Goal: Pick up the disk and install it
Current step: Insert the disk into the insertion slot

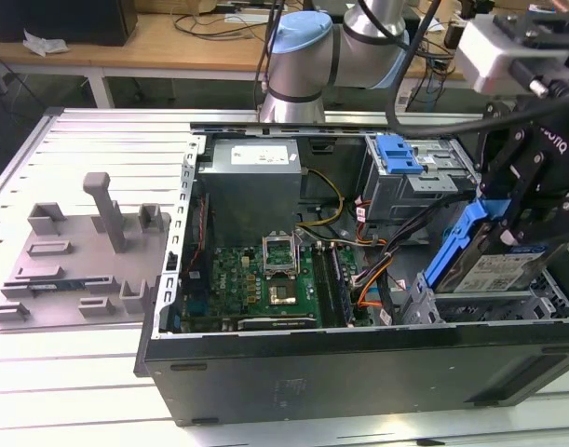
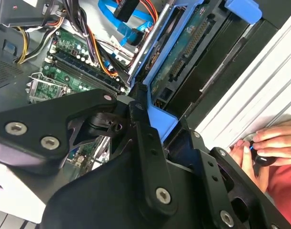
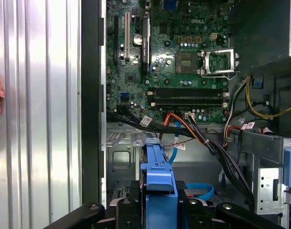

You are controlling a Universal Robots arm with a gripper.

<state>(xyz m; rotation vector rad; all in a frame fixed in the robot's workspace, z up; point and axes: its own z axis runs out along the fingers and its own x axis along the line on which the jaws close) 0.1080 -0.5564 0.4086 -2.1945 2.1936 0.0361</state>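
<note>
Right, gripper (image 1: pixel 519 223) has its jaws clenched on the disk (image 1: pixel 496 270) by its blue carrier (image 3: pixel 157 177). It's held tilted over the drive bay (image 1: pixel 508 303) at the exterior view's right of the open PC case (image 1: pixel 359 372), not seated yet. To do it well, imo: level the disk w/ the bay rails before pushing, go slow & straight, and mind the cable bundle (image 3: pixel 202 136) just beside the bay so nothing snags. Person's hand (image 2: pixel 271 143) rests near the case, outside it.
</note>
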